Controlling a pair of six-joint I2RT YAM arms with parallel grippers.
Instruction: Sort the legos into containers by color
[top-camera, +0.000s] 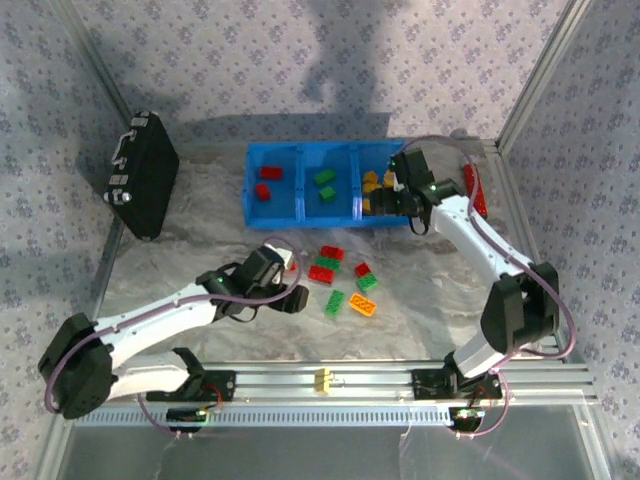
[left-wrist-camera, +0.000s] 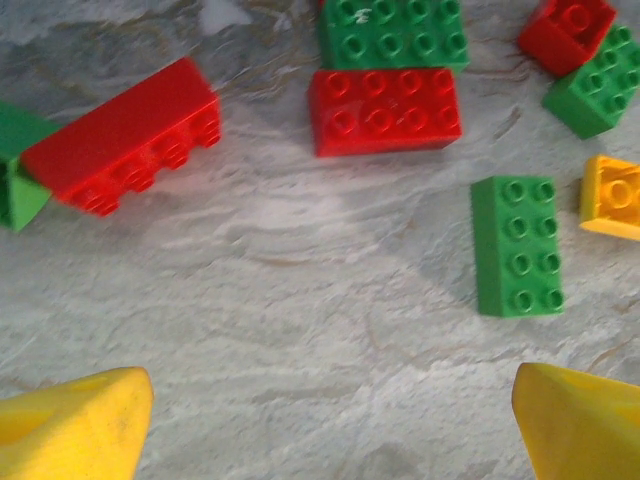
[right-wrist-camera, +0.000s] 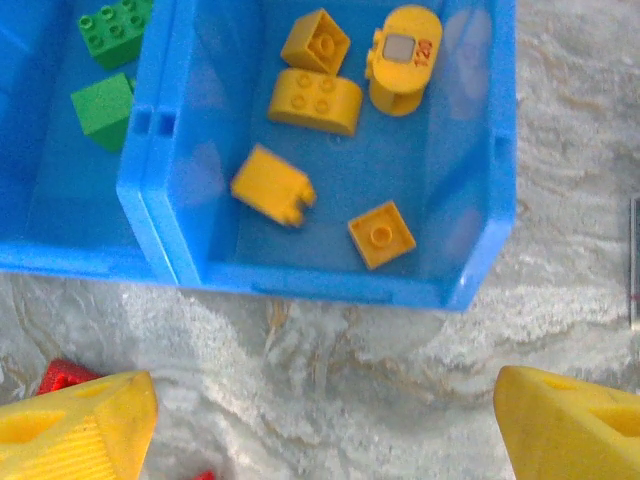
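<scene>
The blue bin (top-camera: 300, 219) at the back has three compartments: two red legos (top-camera: 267, 182) on the left, two green ones (top-camera: 326, 185) in the middle, several yellow ones (right-wrist-camera: 272, 186) on the right. My right gripper (right-wrist-camera: 325, 420) hovers open and empty over the bin's near right wall (right-wrist-camera: 330, 290); from above, the right gripper (top-camera: 385, 202) is at the right compartment. My left gripper (left-wrist-camera: 330, 420) is open over bare table, short of a loose cluster: a tilted red brick (left-wrist-camera: 130, 135), a flat red brick (left-wrist-camera: 385, 110), a green brick (left-wrist-camera: 517, 245) and an orange one (left-wrist-camera: 612, 195).
A black hard case (top-camera: 145, 185) stands at the back left. A red tube (top-camera: 475, 190) lies right of the bin. Loose bricks (top-camera: 345, 280) are spread mid-table in front of the bin. A small yellow piece (top-camera: 322, 380) sits on the front rail.
</scene>
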